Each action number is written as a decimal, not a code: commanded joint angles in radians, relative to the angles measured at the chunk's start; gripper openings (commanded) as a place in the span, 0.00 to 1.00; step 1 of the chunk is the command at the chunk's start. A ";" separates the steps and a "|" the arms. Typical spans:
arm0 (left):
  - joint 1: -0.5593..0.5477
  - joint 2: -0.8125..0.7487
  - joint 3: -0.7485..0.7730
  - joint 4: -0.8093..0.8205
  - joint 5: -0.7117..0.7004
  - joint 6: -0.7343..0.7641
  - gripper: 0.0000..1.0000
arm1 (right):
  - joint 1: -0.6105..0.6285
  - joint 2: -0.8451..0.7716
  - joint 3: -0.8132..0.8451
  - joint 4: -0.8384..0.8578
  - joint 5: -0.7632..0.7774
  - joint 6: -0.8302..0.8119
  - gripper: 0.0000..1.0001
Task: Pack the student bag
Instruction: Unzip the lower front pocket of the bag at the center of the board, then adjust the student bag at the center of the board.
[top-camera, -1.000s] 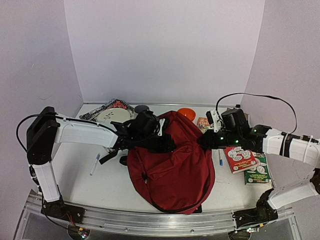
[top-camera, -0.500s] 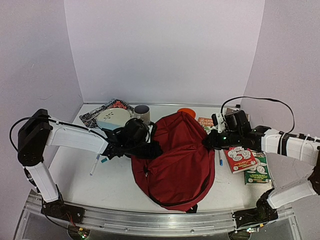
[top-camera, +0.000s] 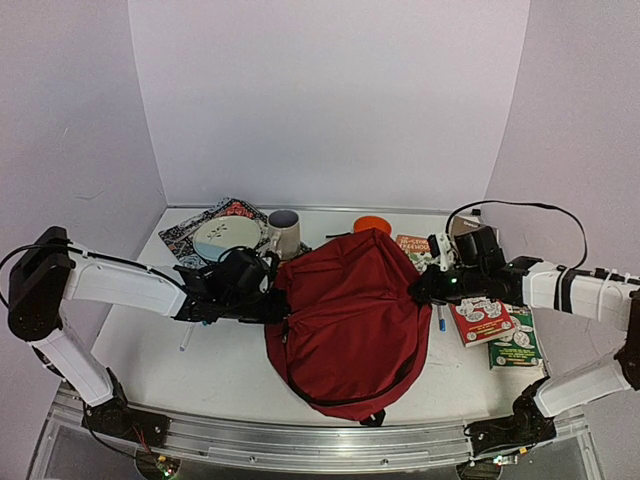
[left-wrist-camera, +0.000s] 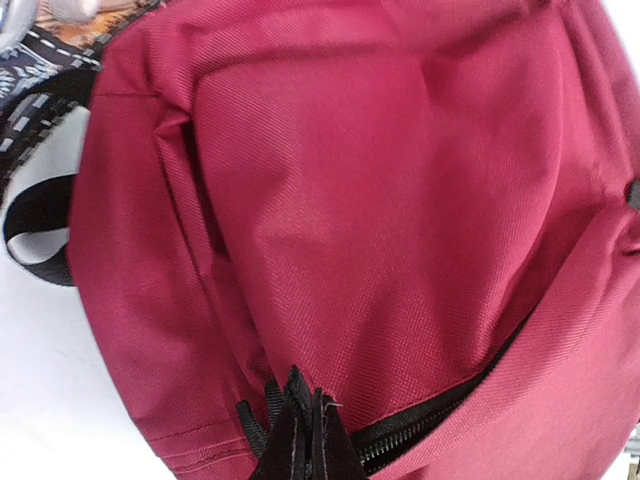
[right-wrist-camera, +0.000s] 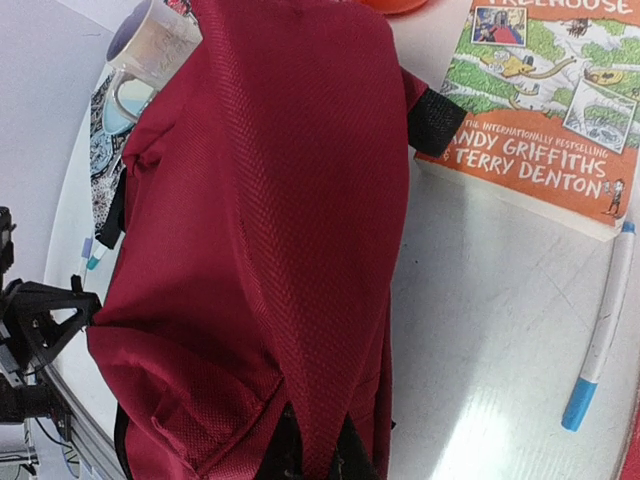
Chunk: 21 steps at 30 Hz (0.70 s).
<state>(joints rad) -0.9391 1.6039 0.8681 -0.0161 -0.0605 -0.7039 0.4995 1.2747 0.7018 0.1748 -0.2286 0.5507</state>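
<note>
The student bag (top-camera: 345, 320), a dark red backpack, lies in the middle of the table between both arms. My left gripper (top-camera: 272, 305) is shut on the bag's left edge. In the left wrist view its gripper (left-wrist-camera: 305, 440) pinches the fabric beside the black zip (left-wrist-camera: 440, 420), with a black strap (left-wrist-camera: 40, 215) at the left. My right gripper (top-camera: 420, 290) is shut on the bag's right edge. In the right wrist view its gripper (right-wrist-camera: 315, 455) pinches a fold of the red fabric (right-wrist-camera: 280, 200). The bag's inside is hidden.
A mug (top-camera: 285, 232), a white plate (top-camera: 228, 235) and a patterned book (top-camera: 215, 215) stand at the back left. An orange bowl (top-camera: 372, 224) is behind the bag. Books (top-camera: 482, 320) and a blue pen (top-camera: 441, 318) lie to the right. A pen (top-camera: 187, 335) lies to the left.
My left gripper has pulled leftward with the bag's edge, uncovering the mug. The bag's upper part has spread wider. My right gripper has shifted slightly right, still holding the fabric.
</note>
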 joint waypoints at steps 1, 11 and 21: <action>0.072 -0.063 -0.067 -0.122 -0.163 0.043 0.00 | -0.050 0.028 -0.014 0.016 0.103 -0.005 0.00; 0.069 0.039 0.012 -0.028 -0.115 0.170 0.02 | 0.020 0.141 0.043 0.003 0.018 -0.078 0.14; 0.067 -0.065 -0.021 -0.019 -0.076 0.293 0.41 | 0.117 0.119 0.225 -0.267 0.214 -0.171 0.52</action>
<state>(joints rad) -0.8749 1.6346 0.8500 -0.0274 -0.1255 -0.4873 0.5791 1.4212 0.8208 0.0560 -0.1317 0.4378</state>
